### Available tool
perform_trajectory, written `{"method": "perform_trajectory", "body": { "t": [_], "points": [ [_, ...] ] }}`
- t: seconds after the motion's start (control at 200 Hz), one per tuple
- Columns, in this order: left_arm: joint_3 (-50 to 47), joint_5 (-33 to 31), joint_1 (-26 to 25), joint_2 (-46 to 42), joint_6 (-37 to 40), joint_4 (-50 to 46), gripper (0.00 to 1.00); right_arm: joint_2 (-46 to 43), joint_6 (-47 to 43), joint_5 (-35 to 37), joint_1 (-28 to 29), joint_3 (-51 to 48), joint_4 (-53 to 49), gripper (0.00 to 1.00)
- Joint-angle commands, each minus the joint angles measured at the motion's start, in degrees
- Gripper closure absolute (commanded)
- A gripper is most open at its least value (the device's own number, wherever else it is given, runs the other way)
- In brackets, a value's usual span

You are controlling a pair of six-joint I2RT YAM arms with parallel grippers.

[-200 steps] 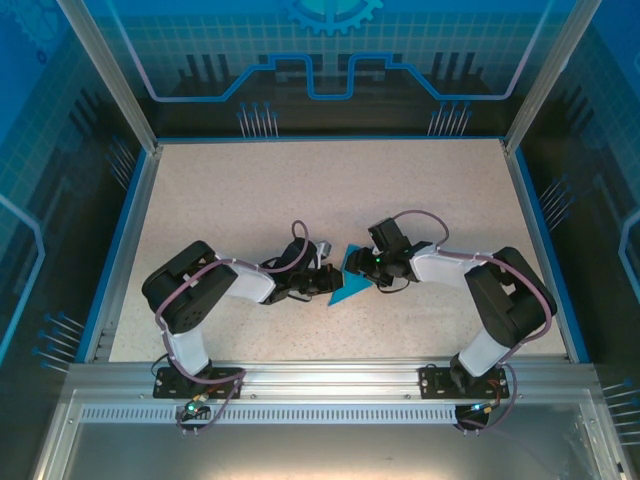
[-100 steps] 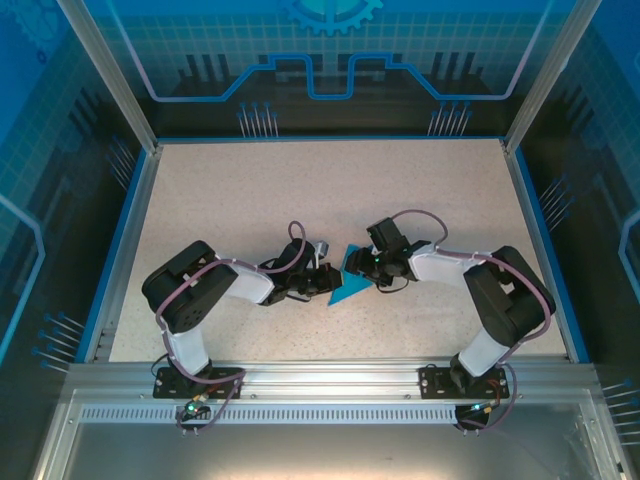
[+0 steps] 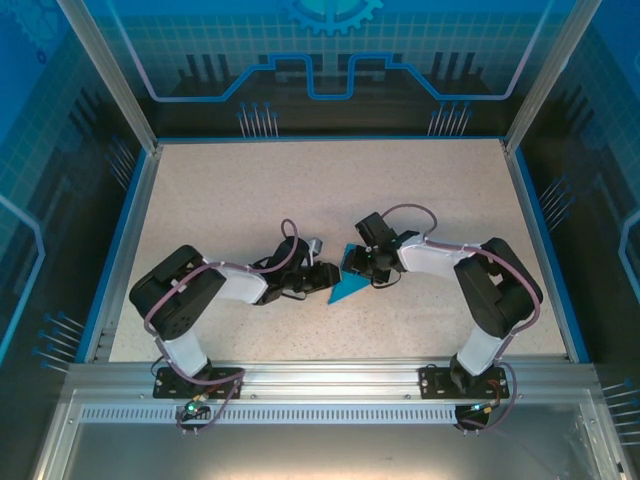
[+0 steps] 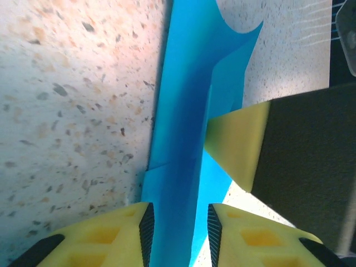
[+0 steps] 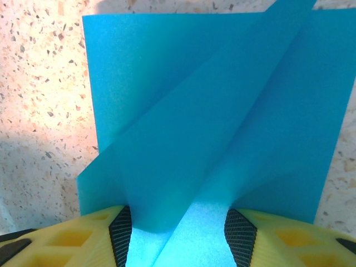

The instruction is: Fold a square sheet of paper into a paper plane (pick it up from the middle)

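Widest first: the speckled table (image 3: 250, 190) and, over its middle, both arms reaching inward. The left arm (image 3: 205, 290) and the right arm (image 3: 480, 280) meet almost nose to nose, so each is at the same piece of work.

Between them is the blue sheet of paper (image 3: 348, 288), partly folded, with a corner lying on the table just under and in front of the two wrists.

Now the right gripper (image 5: 178, 231). Its pads stand wide apart over the sheet, and creases fan away from them like a tent. It looks open, with no hold on the paper.

And the left gripper (image 4: 178, 228). Its yellow fingers (image 4: 111, 236) are part open with a standing ridge of paper running straight out ahead between them, not nipped. Just ahead and to its right, one of the right gripper's fingers touches that same ridge. My read is that the two open grippers sit this close to get at the centre crease for sharpening.
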Motion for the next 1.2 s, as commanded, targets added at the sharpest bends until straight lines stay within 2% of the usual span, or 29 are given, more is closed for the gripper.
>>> {"method": "perform_trajectory", "body": {
  "t": [0.0, 0.27, 0.825, 1.195],
  "points": [
    [-1.29, -1.78, 0.72, -3.55, 0.56, -3.33, 0.67, 5.23, 0.7, 3.49, 0.85, -2.5, -6.93, 0.47],
    [-1.77, 3.82, 0.73, -5.09, 1.79, -0.3, 0.71, 6.26, 0.44, 2.63, 1.2, -2.51, -6.07, 0.46],
    [-0.35, 4.93, 0.69, -2.13, 4.08, -1.79, 0.74, 8.37, 0.64, 3.18, 1.27, -0.63, -8.35, 0.41],
    [-2.8, 6.62, -0.11, -3.73, 3.72, 3.88, 0.74, 11.09, 1.68, 3.91, 1.75, 0.98, -10.49, 0.39]
  ]
}}
